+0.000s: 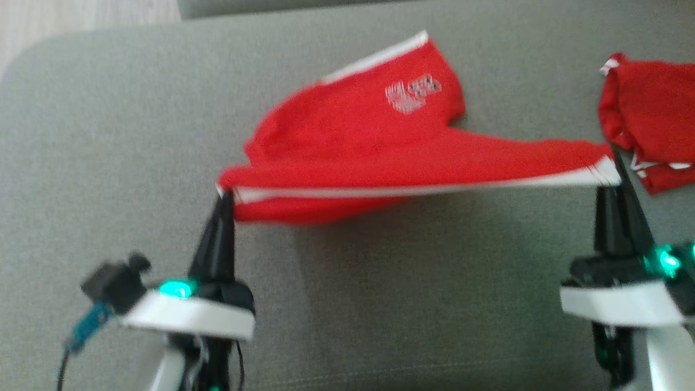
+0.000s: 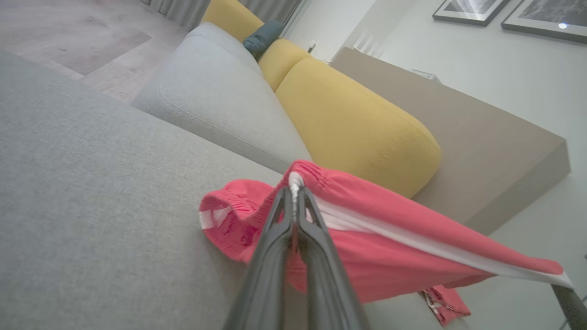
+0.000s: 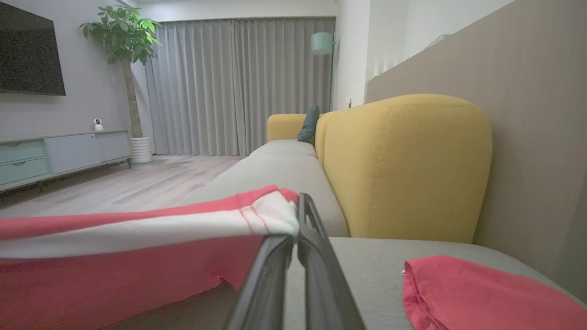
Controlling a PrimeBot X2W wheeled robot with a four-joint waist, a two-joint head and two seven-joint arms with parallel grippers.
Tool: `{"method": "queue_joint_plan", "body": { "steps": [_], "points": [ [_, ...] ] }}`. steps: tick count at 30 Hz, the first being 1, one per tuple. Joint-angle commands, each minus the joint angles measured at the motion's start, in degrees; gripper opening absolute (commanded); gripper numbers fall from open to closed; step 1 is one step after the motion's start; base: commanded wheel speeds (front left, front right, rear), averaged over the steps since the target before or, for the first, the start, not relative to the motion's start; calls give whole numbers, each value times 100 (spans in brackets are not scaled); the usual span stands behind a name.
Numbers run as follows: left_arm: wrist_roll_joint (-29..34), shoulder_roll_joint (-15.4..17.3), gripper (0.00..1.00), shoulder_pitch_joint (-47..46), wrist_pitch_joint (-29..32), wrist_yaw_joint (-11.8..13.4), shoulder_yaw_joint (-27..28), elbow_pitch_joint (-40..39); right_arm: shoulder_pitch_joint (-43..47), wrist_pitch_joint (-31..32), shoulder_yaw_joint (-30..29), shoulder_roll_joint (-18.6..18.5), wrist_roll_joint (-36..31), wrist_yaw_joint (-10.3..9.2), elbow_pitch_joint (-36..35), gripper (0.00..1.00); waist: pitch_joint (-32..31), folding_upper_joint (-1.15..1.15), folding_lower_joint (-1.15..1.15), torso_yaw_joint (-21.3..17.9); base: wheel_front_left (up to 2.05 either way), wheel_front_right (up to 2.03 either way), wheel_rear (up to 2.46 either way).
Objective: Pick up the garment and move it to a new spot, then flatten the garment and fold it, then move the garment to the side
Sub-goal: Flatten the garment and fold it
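Red cloth on grey sofa seat

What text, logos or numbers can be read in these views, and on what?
On the red garment, a white print: too blurred to read.
On the second red garment, white marks: blurred, cannot tell if they are text.
No other text is readable.
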Motion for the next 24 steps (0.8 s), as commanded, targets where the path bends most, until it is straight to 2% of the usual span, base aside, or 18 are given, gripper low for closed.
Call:
{"method": "queue_joint_plan", "body": {
  "steps": [1, 8, 11, 17, 21, 22, 24],
  "points": [
    [22, 52, 0, -25, -44, 65, 196, -248, -26, -61, 18, -34, -21, 36, -256, 0, -196, 0, 1, -6, 0, 0, 0],
    [12, 66, 0, 1040, 341, 333, -169, -1120, 878, 306, 12, -34, -161, 36, -767, 0, -354, 0, 1, 23, 0, 0, 0],
    [-82, 44, 0, 1234, 541, 396, -314, -1157, 919, 413, 22, -34, -213, 36, -634, 0, -307, 0, 1, 61, 0, 0, 0],
    [-376, -63, 0, 942, 733, 414, -417, -610, 330, 460, 100, -79, -406, 36, 165, 0, -160, 0, 1, 232, 0, 0, 0],
    [-639, -144, 0, 380, 803, 530, -373, -52, -412, 594, 323, -343, -481, 36, 917, 0, -21, 0, 1, 333, 0, 0, 0],
    [-715, -170, 0, 7, 835, 605, -397, 242, -823, 658, 368, -498, -479, 36, 1328, 0, 52, 0, 1, 417, 0, 0, 0],
    [-767, -188, 0, -388, 842, 677, -432, 516, -1228, 722, 420, -659, -508, 36, 1712, 0, 135, 0, 1, 510, 0, 0, 0]
  ]
}}
